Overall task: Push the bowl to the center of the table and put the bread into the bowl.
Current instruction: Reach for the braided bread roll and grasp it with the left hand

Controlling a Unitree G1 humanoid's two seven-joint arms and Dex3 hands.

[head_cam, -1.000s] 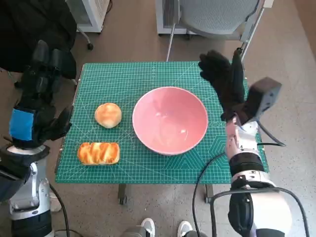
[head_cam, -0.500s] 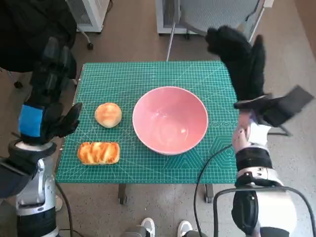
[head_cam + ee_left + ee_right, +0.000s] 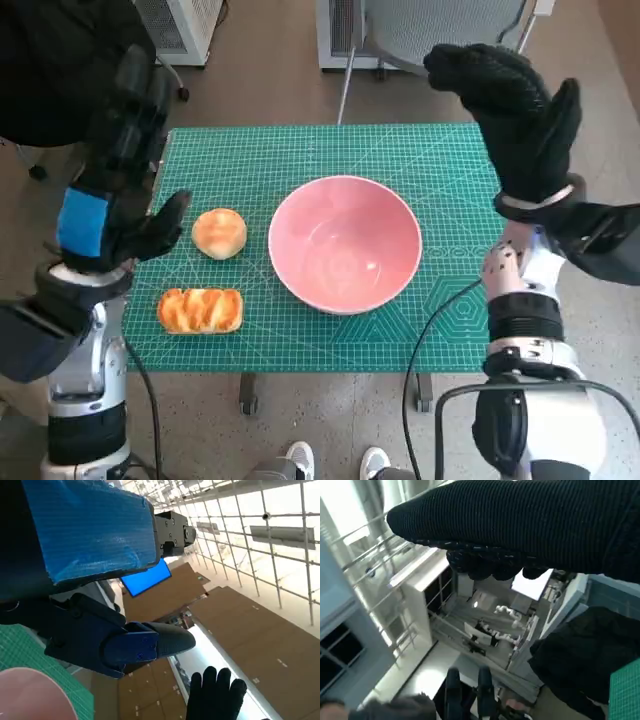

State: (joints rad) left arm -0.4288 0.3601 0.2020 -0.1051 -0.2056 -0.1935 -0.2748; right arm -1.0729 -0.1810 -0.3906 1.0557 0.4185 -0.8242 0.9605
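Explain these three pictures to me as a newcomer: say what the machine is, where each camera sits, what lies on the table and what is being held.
This is a humanoid robot at a small table. The wide picture comes from a camera on its head, looking down. The left robot hand is black with blue tape; the right robot hand wears a black knitted glove. Both are raised with fingers apart and hold nothing.

The other two pictures come from cameras behind each wrist, now aimed mostly at the room.

On the green mat sit a pink bowl, empty, a round bun and a braided loaf, both outside the bowl.
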